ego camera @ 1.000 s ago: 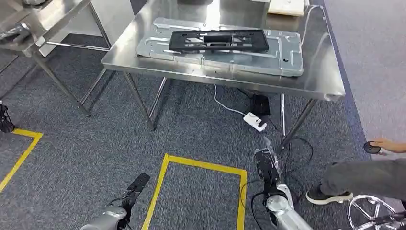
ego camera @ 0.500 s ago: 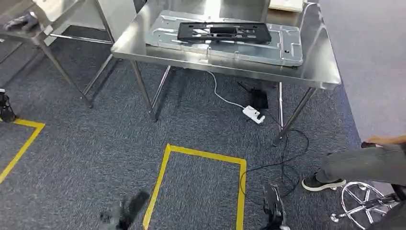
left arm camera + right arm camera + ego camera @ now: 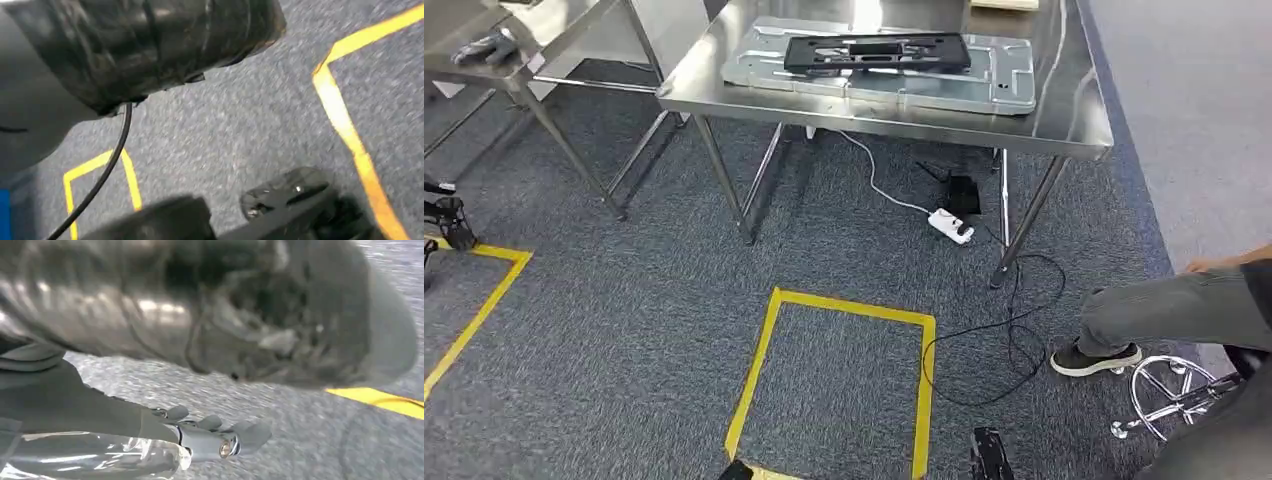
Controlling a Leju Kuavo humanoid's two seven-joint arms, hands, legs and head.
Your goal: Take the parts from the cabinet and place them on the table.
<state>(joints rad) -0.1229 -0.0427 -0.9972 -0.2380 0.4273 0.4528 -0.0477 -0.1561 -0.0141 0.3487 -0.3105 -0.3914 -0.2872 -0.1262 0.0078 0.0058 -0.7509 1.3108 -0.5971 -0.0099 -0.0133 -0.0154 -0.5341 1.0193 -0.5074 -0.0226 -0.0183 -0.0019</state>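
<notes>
Fingertips of both hands, left and right, edge in over taped carpet, their grip open and empty. A seated person's leg stretches alongside. Beyond, a black part lies atop a metal panel on the table.

We find no text, label, brand, number or sign that we can read in any of the views.
</notes>
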